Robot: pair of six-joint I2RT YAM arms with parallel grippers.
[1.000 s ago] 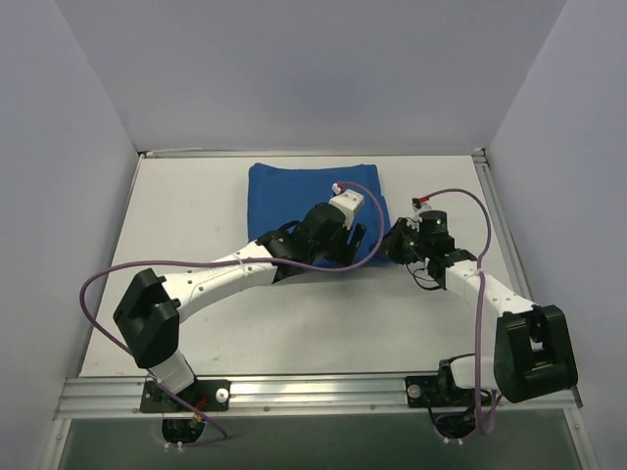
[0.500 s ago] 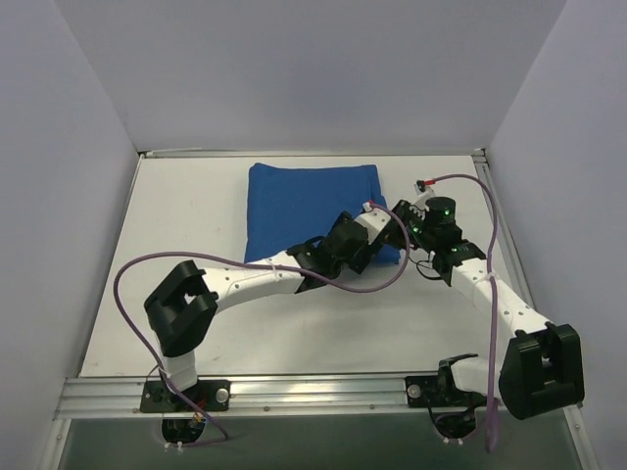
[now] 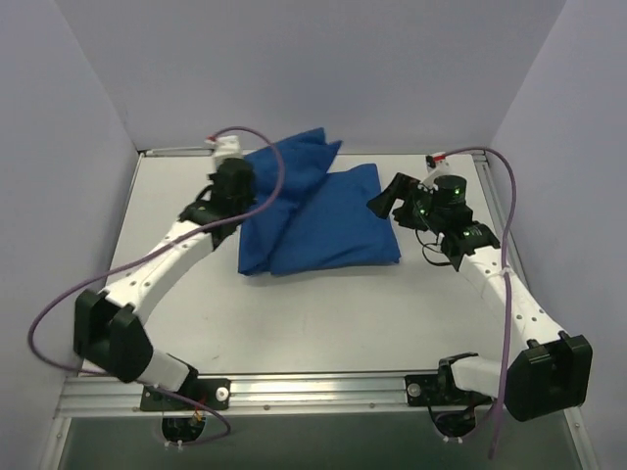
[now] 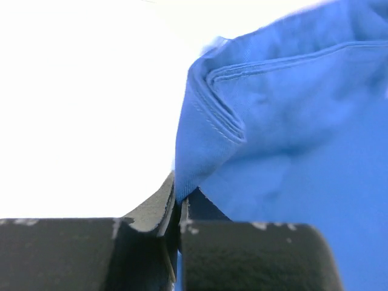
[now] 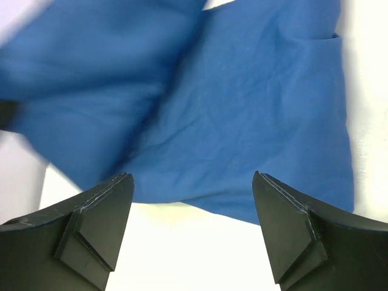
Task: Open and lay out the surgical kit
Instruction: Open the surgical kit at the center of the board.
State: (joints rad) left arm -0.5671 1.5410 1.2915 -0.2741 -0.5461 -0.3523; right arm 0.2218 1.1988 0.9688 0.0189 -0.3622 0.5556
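The surgical kit shows as a blue cloth wrap (image 3: 328,225) lying at the back middle of the table. One flap (image 3: 299,157) is lifted and drawn toward the back left. My left gripper (image 3: 247,181) is shut on that flap's hemmed edge; in the left wrist view the cloth (image 4: 291,121) runs straight into the closed jaws (image 4: 179,203). My right gripper (image 3: 387,201) hovers open just off the wrap's right edge. In the right wrist view its fingers (image 5: 193,182) stand wide apart over bare table, with the cloth (image 5: 242,109) beyond them. What the wrap covers is hidden.
White table top (image 3: 323,304) stretches in front of the wrap. Grey walls close in the back and both sides. A metal rail (image 3: 313,392) runs along the near edge by the arm bases. Purple cables loop from both arms.
My left gripper has shut on a flap near the wrap's right side and carried it across to the back left, unfolding the cloth. My right gripper has opened and drawn back slightly.
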